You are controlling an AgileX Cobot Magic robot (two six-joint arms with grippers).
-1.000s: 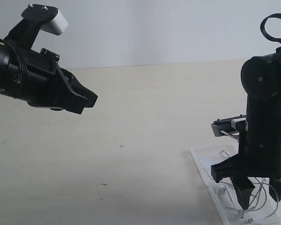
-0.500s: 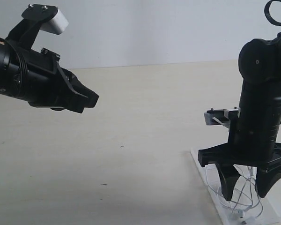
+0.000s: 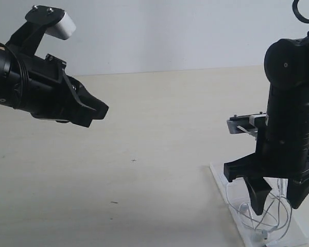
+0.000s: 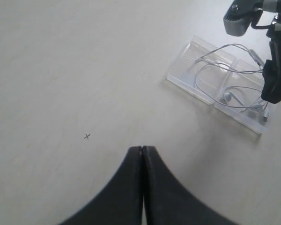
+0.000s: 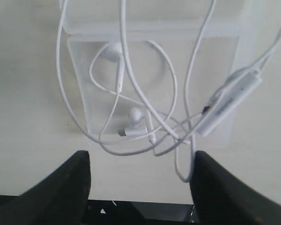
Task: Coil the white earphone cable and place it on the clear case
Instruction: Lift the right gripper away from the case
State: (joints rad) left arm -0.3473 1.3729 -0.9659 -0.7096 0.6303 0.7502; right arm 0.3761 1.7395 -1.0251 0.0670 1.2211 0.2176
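Observation:
The white earphone cable (image 5: pixel 123 70) lies in loose loops on the clear case (image 5: pixel 79 101), with both earbuds and the oblong remote (image 5: pixel 230 98) showing. My right gripper (image 5: pixel 139 161) hangs open just above the case's near end, and nothing is between its fingers. One cable loop hangs off the case edge close to one finger (image 5: pixel 206 180). In the exterior view the right gripper (image 3: pixel 278 206) stands over the cable (image 3: pixel 270 218) and the case (image 3: pixel 220 177) at the lower right. My left gripper (image 3: pixel 104 109) is shut and empty, held high at the left, far from the case (image 4: pixel 189 77).
The pale table (image 3: pixel 159 154) stretches between the two arms, with a small cross mark (image 4: pixel 87 136) on it. The case sits near the table's front right corner. The right arm (image 4: pixel 277 70) stands over the case's far side.
My right gripper has lifted a little above the case and its jaws stand as far apart as before. The cable stays on the case. The left arm has not moved.

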